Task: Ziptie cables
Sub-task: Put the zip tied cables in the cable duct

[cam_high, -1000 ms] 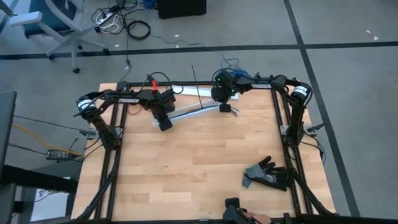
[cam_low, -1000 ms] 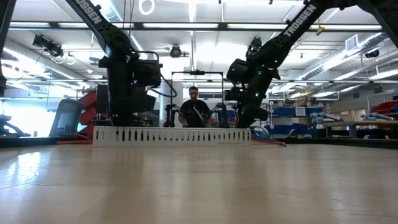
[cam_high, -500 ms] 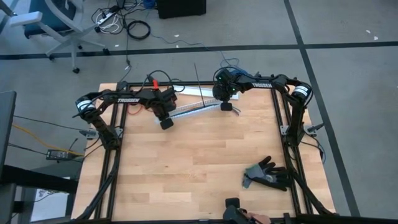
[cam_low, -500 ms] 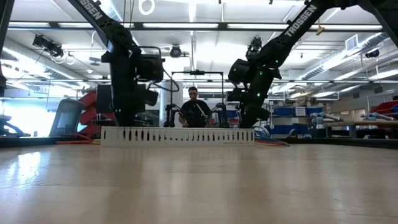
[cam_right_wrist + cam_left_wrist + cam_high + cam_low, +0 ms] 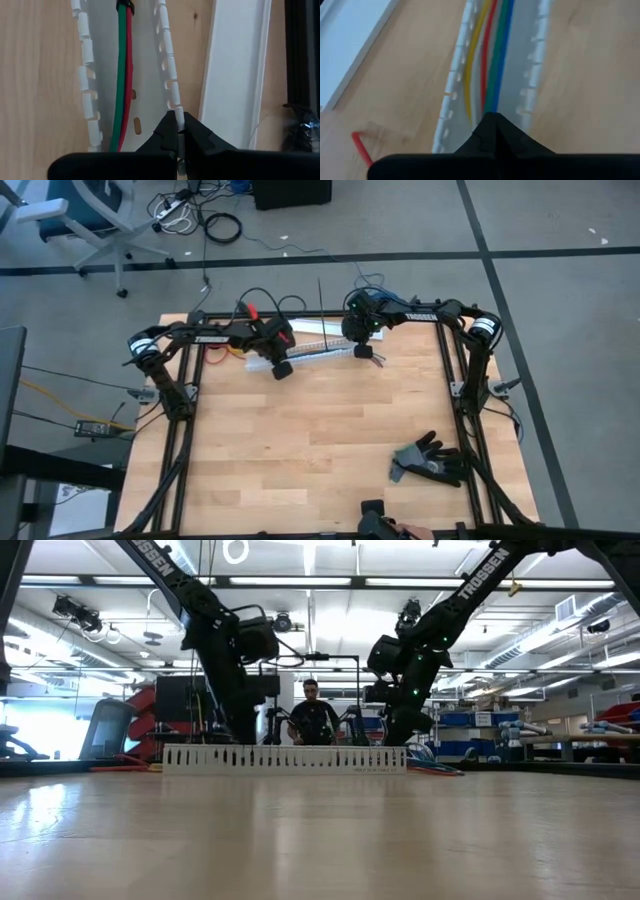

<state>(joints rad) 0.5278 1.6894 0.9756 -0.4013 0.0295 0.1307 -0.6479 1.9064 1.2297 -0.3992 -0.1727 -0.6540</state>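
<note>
The cables, yellow, red, green and blue, lie side by side along the channel of a white slotted duct near the table's far edge. My left gripper is shut and slants down into the duct's left part, over the cables. My right gripper is shut at the duct's right end. A thin black ziptie stands up from the duct's middle and shows past the far edge. In the right wrist view a black band crosses the green and red cables. My left gripper has its shut fingertips down in the duct's channel, on the blue and green cables; the fingers themselves hide the spot they touch. They come slanting down from the table's left, along the duct. My right gripper pinches one slotted side wall of the duct between its two fingers, near the duct's right end. The fingers slant down from the right. The duct lies flat on the table.
A flat white strip lies beside the duct on its far side. A black glove lies near the right front. Black frame rails run along the table's sides. A person stands beyond the far edge.
My left gripper has gone along the duct toward the table's right and a little up, still shut, and has tipped to a flatter slant. The duct has slid a little toward the right.
</note>
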